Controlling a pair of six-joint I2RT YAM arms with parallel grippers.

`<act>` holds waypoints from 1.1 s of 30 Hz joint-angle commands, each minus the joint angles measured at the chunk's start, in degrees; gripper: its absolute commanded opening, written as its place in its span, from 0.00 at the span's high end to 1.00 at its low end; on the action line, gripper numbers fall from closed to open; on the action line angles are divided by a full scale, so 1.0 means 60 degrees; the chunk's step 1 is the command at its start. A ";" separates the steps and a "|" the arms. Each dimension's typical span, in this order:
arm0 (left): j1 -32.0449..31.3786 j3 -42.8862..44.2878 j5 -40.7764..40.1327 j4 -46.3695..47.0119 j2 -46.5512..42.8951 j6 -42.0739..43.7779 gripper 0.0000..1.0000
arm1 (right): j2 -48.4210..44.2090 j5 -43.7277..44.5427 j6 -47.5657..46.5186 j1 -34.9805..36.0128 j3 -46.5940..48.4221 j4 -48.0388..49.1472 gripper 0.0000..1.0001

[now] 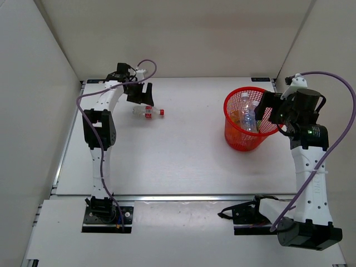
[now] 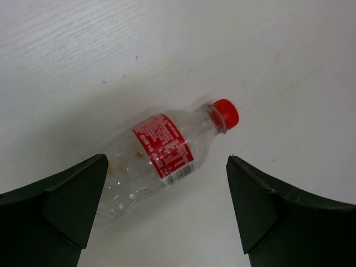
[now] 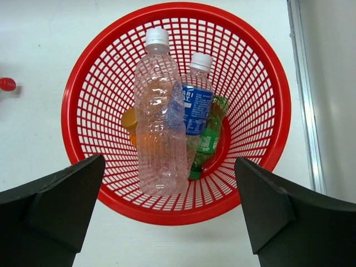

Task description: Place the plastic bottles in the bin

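Left gripper (image 2: pixel 167 167) is spread wide with nothing in it, hanging right over the red-cap bottle (image 2: pixel 156 161), the only one I can see outside the bin. That bottle lies on its side on the table (image 1: pixel 183 161), upper left of the top view. Its body sits slantwise between the fingers, so the gripper still has to turn for a grab across the label. Right gripper (image 3: pixel 169 164) is wide and empty too, over the bin (image 3: pixel 175 11) at upper right, which holds the clear bottle (image 3: pixel 161 122), the blue-label bottle (image 3: pixel 196 105) and a green bottle (image 3: pixel 210 133).
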 commanded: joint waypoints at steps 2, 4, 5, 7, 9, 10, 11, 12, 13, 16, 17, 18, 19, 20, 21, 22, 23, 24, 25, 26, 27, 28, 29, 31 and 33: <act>-0.0233 -0.0789 -0.0037 -0.0391 -0.0494 0.0445 0.01 | -0.0184 -0.0260 -0.0131 -0.0012 0.0277 -0.0120 0.01; -0.0336 -0.1257 -0.0434 -0.0304 -0.0712 0.0299 0.02 | -0.0242 -0.0378 -0.0088 0.0076 0.0145 0.0084 0.00; -0.0395 -0.1667 -0.0391 -0.0100 -0.0786 0.0284 0.01 | -0.0243 -0.0365 -0.0116 0.0120 0.0043 0.0114 0.00; -0.0527 -0.2311 -0.0768 0.0221 -0.1195 0.0211 0.01 | -0.0315 -0.0205 0.0000 0.0266 0.0013 0.0172 0.01; -0.0775 -0.2928 -0.1383 0.0341 -0.1372 0.0211 0.01 | -0.0578 -0.0116 0.0000 0.0237 -0.0089 0.0128 0.01; -0.0878 -0.3105 -0.1633 0.0327 -0.1547 0.0240 0.01 | -0.0638 -0.0130 0.0073 0.0223 -0.0206 0.0172 0.01; -0.0980 -0.3411 -0.1824 0.0312 -0.1708 0.0182 0.01 | -0.0740 -0.0145 -0.0042 0.0150 -0.0366 0.0144 0.01; -0.1127 -0.3806 -0.1927 0.0501 -0.1768 0.0109 0.01 | -0.0900 -0.0058 0.0029 0.0034 -0.0310 0.0114 0.00; -0.1114 -0.4071 -0.2160 0.0706 -0.2102 -0.0124 0.01 | -0.0931 -0.0028 0.0030 -0.0026 -0.0382 0.0027 0.01; -0.1450 -0.5562 -0.2528 0.1642 -0.2951 -0.0593 0.01 | -0.1369 0.0614 0.0146 0.0061 -0.0587 -0.0047 0.00; -0.1610 -0.5756 -0.2877 0.1805 -0.3289 -0.0827 0.04 | -0.1487 0.0921 0.0205 0.0178 -0.0675 -0.0076 0.01; -0.1756 -0.6236 -0.3054 0.2024 -0.3640 -0.1061 0.11 | -0.1676 0.1345 0.0365 0.0222 -0.0763 -0.0062 0.01; -0.1946 -0.6618 -0.3172 0.2258 -0.3803 -0.1179 0.16 | -0.1983 0.2002 0.0454 0.0237 -0.0836 -0.0018 0.00; -0.2035 -0.6825 -0.3246 0.2463 -0.4138 -0.1311 0.25 | -0.2160 0.2313 0.0469 0.0252 -0.1098 0.0011 0.01; -0.2167 -0.7219 -0.3116 0.2741 -0.4490 -0.1341 0.33 | -0.2379 0.2896 0.0527 0.0310 -0.1129 0.0099 0.01; -0.2299 -0.7701 -0.2970 0.2932 -0.4638 -0.1342 0.35 | -0.2657 0.3511 0.0644 0.0369 -0.1260 0.0012 0.00; -0.2387 -0.7778 -0.2939 0.3021 -0.5017 -0.1400 0.40 | -0.2761 0.3851 0.0776 0.0398 -0.1349 -0.0336 0.00; -0.2533 -0.8011 -0.2982 0.3124 -0.5253 -0.1763 0.43 | -0.2835 0.4159 0.0762 0.0399 -0.1335 -0.0572 0.01; -0.2650 -0.8101 -0.2983 0.3096 -0.5371 -0.1868 0.45 | -0.2951 0.4307 0.0762 0.0428 -0.1320 -0.1024 0.01; -0.2869 -0.8116 -0.2968 0.3052 -0.5546 -0.2072 0.47 | -0.3127 0.4192 0.0704 0.0384 -0.1567 -0.1260 0.01; -0.2915 -0.8102 -0.2997 0.3051 -0.5794 -0.2205 0.51 | -0.3215 0.3872 0.0573 0.0413 -0.1743 -0.1335 0.00; -0.3147 -0.8058 -0.3186 0.3109 -0.5942 -0.2394 0.52 | -0.3506 0.3434 0.0499 0.0457 -0.2035 -0.1452 0.00; -0.3353 -0.7884 -0.3304 0.3139 -0.6016 -0.2454 0.53 | -0.3741 0.2965 0.0470 0.0472 -0.2328 -0.1613 0.01; -0.3602 -0.7460 -0.3713 0.2965 -0.6235 -0.2863 0.56 | -0.3918 0.1885 0.0222 0.0632 -0.2564 -0.1920 0.01; -0.3895 -0.6727 -0.3991 0.2876 -0.6368 -0.3375 0.60 | -0.4007 0.0655 -0.0115 0.0998 -0.2828 -0.2331 0.01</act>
